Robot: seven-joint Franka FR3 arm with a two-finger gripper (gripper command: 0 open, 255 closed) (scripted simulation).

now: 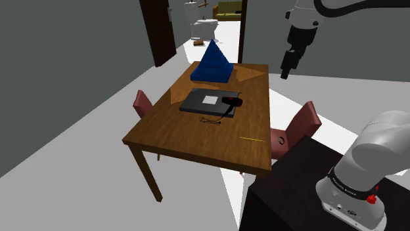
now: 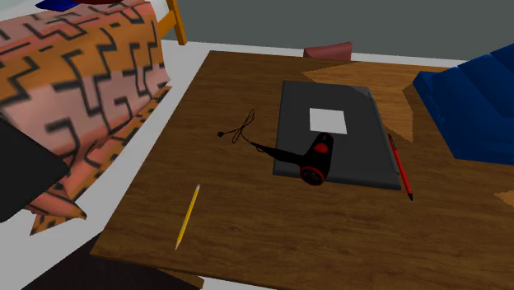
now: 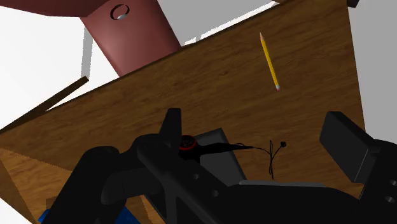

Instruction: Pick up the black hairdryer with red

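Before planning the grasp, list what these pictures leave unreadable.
Wrist view: the hairdryer's barrel, partly hidden behind one finger of the gripper.
Second exterior view: blue pyramid, cut off by the right edge.
Shoulder view: the cord's plug end, too small.

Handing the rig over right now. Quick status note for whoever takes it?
Gripper: open, empty, up in the air, well clear of the hairdryer.
Hairdryer: black with red rings, lying on the corner of a dark grey book on the table, its cord trailing onto the wood.
Nearby: a yellow pencil on the table and a red pen beside the book.
Done: nothing gripped yet.
Left: come down to the hairdryer, close on it, lift.
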